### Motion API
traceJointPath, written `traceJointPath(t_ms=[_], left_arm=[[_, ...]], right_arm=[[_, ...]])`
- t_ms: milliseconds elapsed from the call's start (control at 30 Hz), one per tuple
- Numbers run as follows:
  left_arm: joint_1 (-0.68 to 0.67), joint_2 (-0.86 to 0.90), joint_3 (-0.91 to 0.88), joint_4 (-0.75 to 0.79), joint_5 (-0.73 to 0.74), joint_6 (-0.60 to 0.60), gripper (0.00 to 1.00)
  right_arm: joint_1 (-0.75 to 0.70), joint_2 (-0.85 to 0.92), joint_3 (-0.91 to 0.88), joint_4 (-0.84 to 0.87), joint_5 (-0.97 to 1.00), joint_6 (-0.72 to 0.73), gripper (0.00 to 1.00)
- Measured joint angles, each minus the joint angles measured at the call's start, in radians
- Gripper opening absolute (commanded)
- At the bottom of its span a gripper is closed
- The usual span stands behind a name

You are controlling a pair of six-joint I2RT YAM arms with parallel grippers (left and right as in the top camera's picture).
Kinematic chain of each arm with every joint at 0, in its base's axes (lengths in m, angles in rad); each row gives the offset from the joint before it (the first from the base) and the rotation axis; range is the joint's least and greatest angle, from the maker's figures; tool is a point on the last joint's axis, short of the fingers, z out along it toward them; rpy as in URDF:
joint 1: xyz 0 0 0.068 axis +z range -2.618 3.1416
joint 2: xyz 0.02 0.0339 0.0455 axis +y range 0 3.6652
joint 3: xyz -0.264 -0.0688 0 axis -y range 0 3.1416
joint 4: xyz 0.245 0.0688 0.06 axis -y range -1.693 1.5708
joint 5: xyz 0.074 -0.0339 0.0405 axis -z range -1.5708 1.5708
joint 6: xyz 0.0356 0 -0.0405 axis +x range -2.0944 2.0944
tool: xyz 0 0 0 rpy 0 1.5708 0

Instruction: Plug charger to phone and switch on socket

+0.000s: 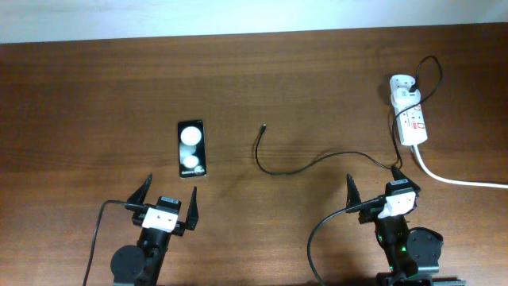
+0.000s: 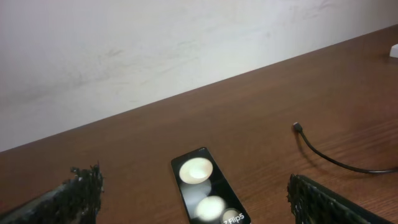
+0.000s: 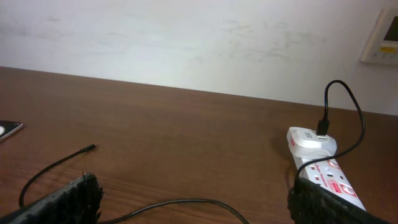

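Observation:
The black phone (image 1: 191, 148) lies flat left of centre, its screen showing two white round reflections; it also shows in the left wrist view (image 2: 208, 196). The thin black charger cable (image 1: 305, 167) snakes across the table, its plug tip (image 1: 263, 125) lying free right of the phone, and runs up to the white adapter (image 1: 403, 84). The adapter sits in the white socket strip (image 1: 413, 121) at the far right. My left gripper (image 1: 167, 204) is open and empty, just in front of the phone. My right gripper (image 1: 375, 191) is open and empty, over the cable, in front of the strip.
The strip's thick white cord (image 1: 460, 179) runs off to the right edge. A white wall (image 2: 155, 43) rises behind the table's far edge. Bare brown wood (image 1: 119, 87) lies left and behind the phone.

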Motion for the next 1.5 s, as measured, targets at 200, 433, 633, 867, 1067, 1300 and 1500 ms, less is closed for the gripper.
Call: traceJointPath(t_ms=[200,433,633,867,1067,1300,1500], left_arm=[[0.0,0.0,0.0,0.0,0.0,0.0,0.99],[0.0,0.0,0.0,0.0,0.0,0.0,0.99],[0.0,0.0,0.0,0.0,0.0,0.0,0.99],[0.0,0.0,0.0,0.0,0.0,0.0,0.99],[0.0,0.0,0.0,0.0,0.0,0.0,0.99],[0.0,0.0,0.0,0.001,0.02,0.0,0.99],[0.0,0.0,0.0,0.003,0.038,-0.005,0.99]], right_arm=[[0.0,0.0,0.0,0.0,0.0,0.0,0.99],[0.0,0.0,0.0,0.0,0.0,0.0,0.99],[0.0,0.0,0.0,0.0,0.0,0.0,0.99],[0.0,0.0,0.0,0.0,0.0,0.0,0.99],[0.0,0.0,0.0,0.0,0.0,0.001,0.99],[0.0,0.0,0.0,0.0,0.0,0.0,0.99],[0.0,0.0,0.0,0.0,0.0,0.0,0.99]])
